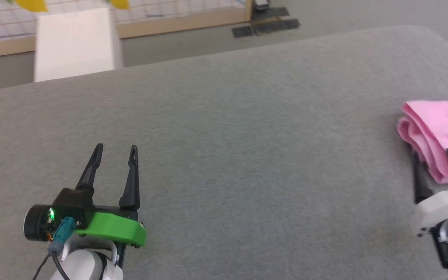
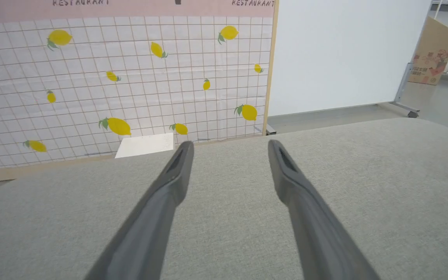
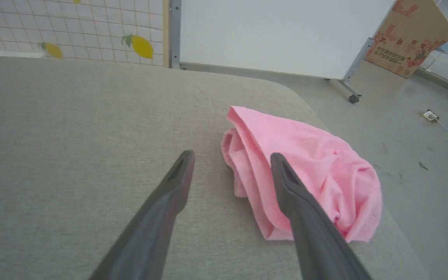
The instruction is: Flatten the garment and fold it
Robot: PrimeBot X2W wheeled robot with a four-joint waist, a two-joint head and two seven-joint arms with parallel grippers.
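The garment point(image 3: 309, 163) is a light pink folded, somewhat rumpled bundle lying near the right edge of the grey cushioned surface point(image 1: 224, 128); in the head view the garment point(image 1: 438, 132) sits at the far right. My right gripper point(image 3: 231, 157) stands open just above it, its right finger over the pink cloth and its left finger over bare grey fabric, nothing held. In the head view the right gripper point(image 1: 434, 157) is partly cut off by the picture's edge. My left gripper point(image 1: 116, 149) is open at the lower left, far from the garment; the left gripper point(image 2: 228, 146) holds nothing.
The grey surface's rounded right edge point(image 3: 348, 147) drops to the floor point(image 3: 422, 155) just beyond the garment. Behind stand a lemon-patterned wall point(image 2: 111, 77), a white panel point(image 2: 344, 54) on wheels, a cardboard box point(image 3: 406, 35) and a white block point(image 1: 74, 44).
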